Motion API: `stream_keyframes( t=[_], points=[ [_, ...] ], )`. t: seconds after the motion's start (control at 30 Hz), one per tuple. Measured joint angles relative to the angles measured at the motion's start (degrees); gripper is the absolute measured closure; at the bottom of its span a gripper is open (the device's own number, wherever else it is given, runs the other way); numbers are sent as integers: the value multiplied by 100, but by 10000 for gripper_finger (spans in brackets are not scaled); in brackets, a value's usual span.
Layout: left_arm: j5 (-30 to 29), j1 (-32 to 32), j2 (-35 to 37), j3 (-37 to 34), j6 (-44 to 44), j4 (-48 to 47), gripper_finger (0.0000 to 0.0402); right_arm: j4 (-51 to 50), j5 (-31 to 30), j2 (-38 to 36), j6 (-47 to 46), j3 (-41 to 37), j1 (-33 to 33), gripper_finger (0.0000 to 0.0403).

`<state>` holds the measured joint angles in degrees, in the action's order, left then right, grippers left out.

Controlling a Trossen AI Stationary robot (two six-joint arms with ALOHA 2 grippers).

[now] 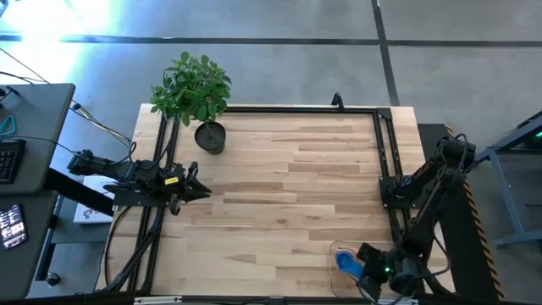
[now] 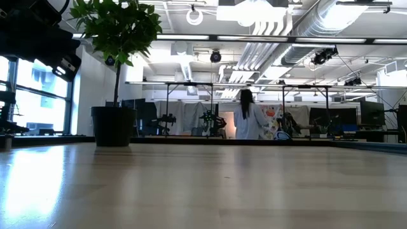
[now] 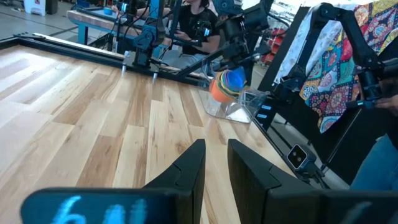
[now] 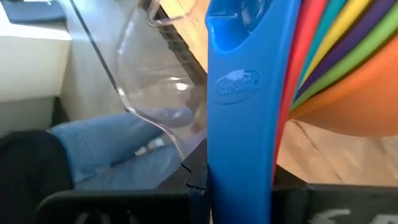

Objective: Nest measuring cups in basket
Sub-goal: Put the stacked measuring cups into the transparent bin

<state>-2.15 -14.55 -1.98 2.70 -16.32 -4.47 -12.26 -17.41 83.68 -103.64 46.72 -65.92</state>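
Observation:
The measuring cups (image 3: 226, 84) sit nested in one stack, orange outermost with a blue cup (image 1: 347, 261) on top, inside the clear basket (image 3: 239, 107) at the table's near right corner. Close up in the right wrist view I see the stack's purple, yellow, green, teal and pink rims (image 4: 339, 43) and the basket's clear wall (image 4: 134, 74). My right gripper (image 1: 371, 269) is at the basket, shut on the blue cup. My left gripper (image 3: 216, 163) waits at the table's left side, slightly open and holding nothing. The low view shows only the left gripper. My right gripper pinches the blue cup's flat handle (image 4: 239, 130) between its two fingers, one on either side. The handle runs along the fingers, pointing back between them. The gripper comes from the table's right near corner. The cup's bowl sits in the nested stack inside the basket.
A potted plant (image 1: 209, 135) stands near the table's far left corner. Black rails run along the left (image 1: 157, 182) and right (image 1: 389, 169) sides. A person's leg in jeans (image 4: 118, 149) shows beyond the near right corner. The wooden middle of the table (image 1: 288, 195) holds nothing.

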Motion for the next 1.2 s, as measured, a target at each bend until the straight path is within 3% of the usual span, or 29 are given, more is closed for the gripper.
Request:
stream_keyframes(
  t=[0.17,0.27,0.47,0.7,1.2],
  points=[
    [0,-1,-1,0,-1,-1,343,17,542,0,322,-54,227,373],
    [0,-1,-2,0,-1,-1,343,920,739,2,367,-473,331,373],
    [0,-2,-2,0,-1,-1,343,2861,464,2,456,-1330,370,373],
    [0,-2,-2,0,-2,0,343,3157,567,-1,457,-1506,370,368],
    [0,-2,-2,0,-1,0,343,2908,646,-7,105,-1506,320,233]
  ],
)
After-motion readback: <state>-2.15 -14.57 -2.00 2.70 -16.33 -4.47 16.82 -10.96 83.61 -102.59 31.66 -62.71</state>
